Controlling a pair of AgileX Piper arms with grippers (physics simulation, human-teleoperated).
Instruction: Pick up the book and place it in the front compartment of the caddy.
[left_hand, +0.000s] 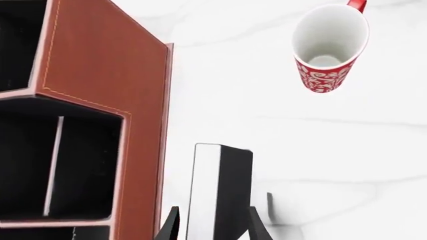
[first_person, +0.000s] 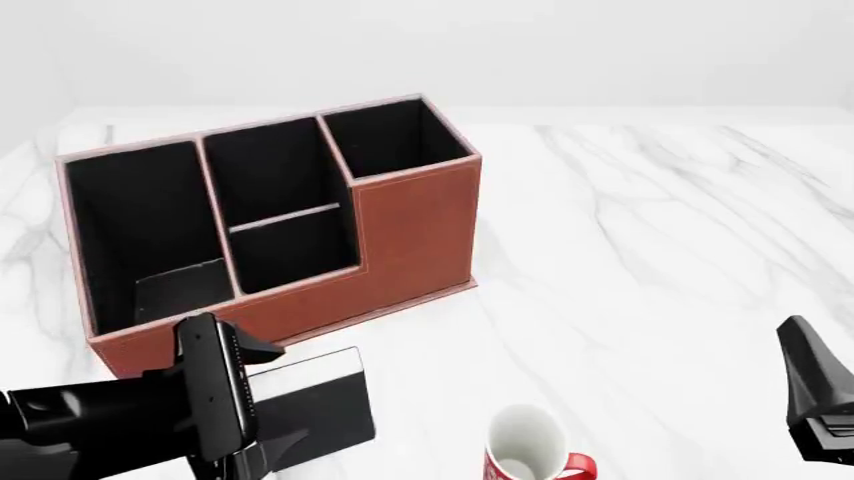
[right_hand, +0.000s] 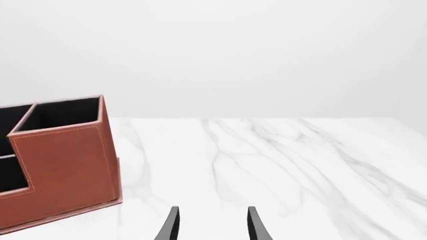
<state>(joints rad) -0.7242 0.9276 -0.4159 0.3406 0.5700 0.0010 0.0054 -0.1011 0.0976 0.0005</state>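
The left gripper (left_hand: 212, 227) is open around the book (left_hand: 220, 190), whose thin body lies between the two dark fingers so that the white page edge and black cover stand out ahead of them. In the front view the book (first_person: 314, 405) still rests on the marble table (first_person: 641, 260), just in front of the caddy's low front wall, yet to be carried over the rim. The caddy (first_person: 414, 230) lies at about twelve o'clock from the book, its stepped front cell open at the top and nearest the arms. A red-and-white mug (first_person: 531, 455) stands at about three o'clock from the book, near but apart. The right gripper (right_hand: 212, 225) is seen with fingers parted and empty, kept well aside at the table's right.
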